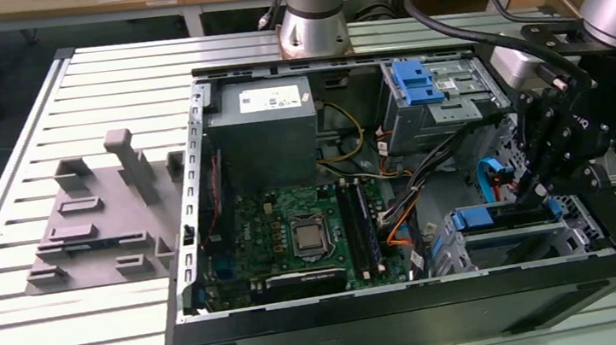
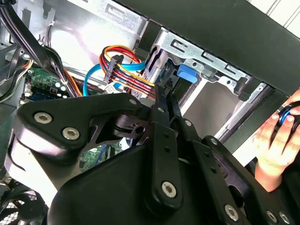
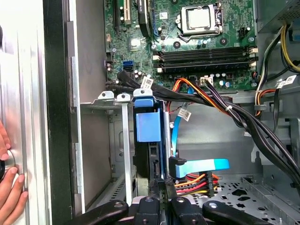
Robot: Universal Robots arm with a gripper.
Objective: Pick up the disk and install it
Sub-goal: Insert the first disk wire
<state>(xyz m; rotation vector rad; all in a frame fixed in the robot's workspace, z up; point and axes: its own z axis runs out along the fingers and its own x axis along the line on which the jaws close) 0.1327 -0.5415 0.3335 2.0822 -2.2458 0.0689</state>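
Disk edge-on in drive cage, nearly seated; gripper pinched narrow on its edge (release pending).

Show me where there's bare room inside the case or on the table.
Free: the slatted table around the grey fixture; the bare cage floor beside the disk. Crowded: cables between motherboard and cage, and the slot where the gripper sits. A hand rests outside the case wall.

A slatted metal table carries an open computer case and a grey fixture.
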